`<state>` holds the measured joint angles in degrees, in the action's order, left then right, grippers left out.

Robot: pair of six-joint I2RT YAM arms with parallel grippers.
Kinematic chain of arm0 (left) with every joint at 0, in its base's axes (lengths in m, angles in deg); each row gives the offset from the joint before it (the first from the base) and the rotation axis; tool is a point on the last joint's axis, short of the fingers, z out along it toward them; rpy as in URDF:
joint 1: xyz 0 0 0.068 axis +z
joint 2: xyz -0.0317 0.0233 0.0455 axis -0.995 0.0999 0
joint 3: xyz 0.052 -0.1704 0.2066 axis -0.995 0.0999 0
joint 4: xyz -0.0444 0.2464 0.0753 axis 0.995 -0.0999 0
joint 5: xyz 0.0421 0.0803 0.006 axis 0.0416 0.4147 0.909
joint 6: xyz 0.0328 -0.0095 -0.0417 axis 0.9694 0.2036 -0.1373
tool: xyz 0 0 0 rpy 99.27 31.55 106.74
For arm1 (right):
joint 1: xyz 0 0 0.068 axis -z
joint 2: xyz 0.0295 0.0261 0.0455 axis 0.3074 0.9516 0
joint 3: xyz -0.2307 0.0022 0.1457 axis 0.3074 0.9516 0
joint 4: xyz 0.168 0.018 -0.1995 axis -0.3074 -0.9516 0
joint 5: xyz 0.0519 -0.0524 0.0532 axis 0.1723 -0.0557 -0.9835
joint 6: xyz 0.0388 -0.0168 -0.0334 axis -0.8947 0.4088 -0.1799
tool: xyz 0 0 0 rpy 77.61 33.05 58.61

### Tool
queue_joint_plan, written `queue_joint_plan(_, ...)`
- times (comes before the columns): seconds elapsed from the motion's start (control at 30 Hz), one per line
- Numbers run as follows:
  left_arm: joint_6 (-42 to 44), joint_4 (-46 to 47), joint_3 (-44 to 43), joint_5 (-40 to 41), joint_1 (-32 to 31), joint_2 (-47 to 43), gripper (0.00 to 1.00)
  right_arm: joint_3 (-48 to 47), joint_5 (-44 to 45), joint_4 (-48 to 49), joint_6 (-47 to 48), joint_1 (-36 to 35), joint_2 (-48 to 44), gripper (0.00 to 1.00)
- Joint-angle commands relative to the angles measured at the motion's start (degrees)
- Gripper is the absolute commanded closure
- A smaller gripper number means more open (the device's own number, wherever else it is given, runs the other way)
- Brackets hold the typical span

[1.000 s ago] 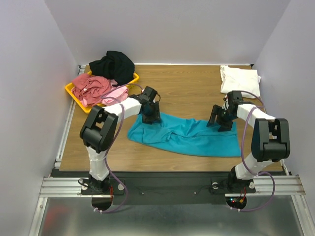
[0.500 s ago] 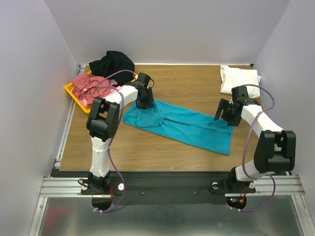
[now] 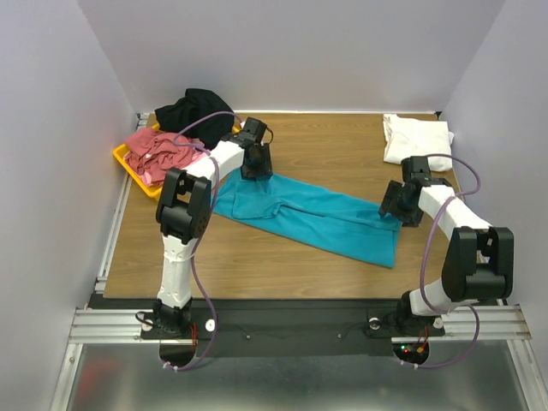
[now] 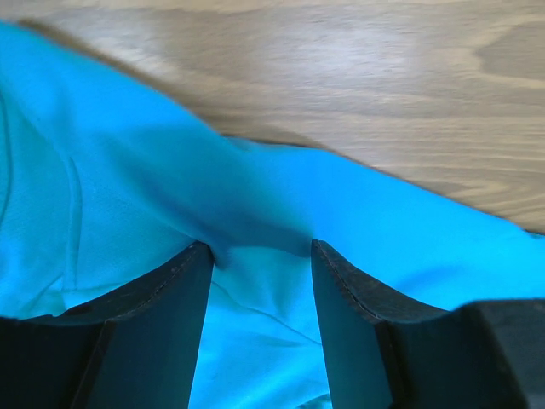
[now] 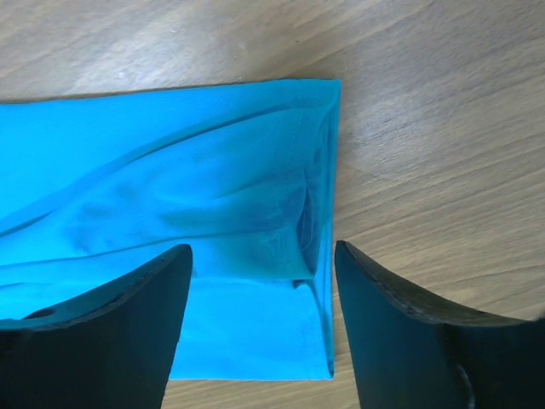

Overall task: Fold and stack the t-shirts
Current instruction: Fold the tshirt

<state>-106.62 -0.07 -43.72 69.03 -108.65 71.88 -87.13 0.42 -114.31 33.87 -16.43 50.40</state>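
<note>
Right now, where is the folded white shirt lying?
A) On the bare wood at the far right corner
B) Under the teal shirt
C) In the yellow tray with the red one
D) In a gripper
A: the white shirt lies by itself on the table at the far right corner, apart from the yellow tray and the teal shirt.
</note>
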Motion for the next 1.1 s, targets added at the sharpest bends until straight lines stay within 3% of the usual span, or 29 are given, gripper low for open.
queue_joint_plan(0.0, 0.1, -1.3, -3.9, -1.2, -1.4, -0.7, 0.39, -1.6, 1.4, 1.6, -0.5, 0.4, 1.8, 0.30)
queue_joint_plan(0.4, -0.6, 0.4, -1.8, -1.8, -2.8, -1.0, 0.39, 1.1, -0.4, 5.3, -0.9, 0.4, 3.3, 0.55)
queue_joint_plan(0.57, -1.3, 1.2, -1.7, -1.8, -3.4, -0.3, 0.39, 1.3, -0.5, 5.2, -0.8, 0.4, 3.2, 0.84)
queue_joint_plan(0.87, -1.0, 1.7, 6.7, 1.3, -1.4, -3.9, 0.39, 3.0, -3.1, 3.2, -0.3, 0.4, -2.6, 0.86)
queue_joint_plan(1.07, -0.6, 1.9, 10.0, 3.3, -0.4, -6.1, 0.39, 3.3, -6.3, 1.6, -1.3, 0.4, -5.1, 1.00)
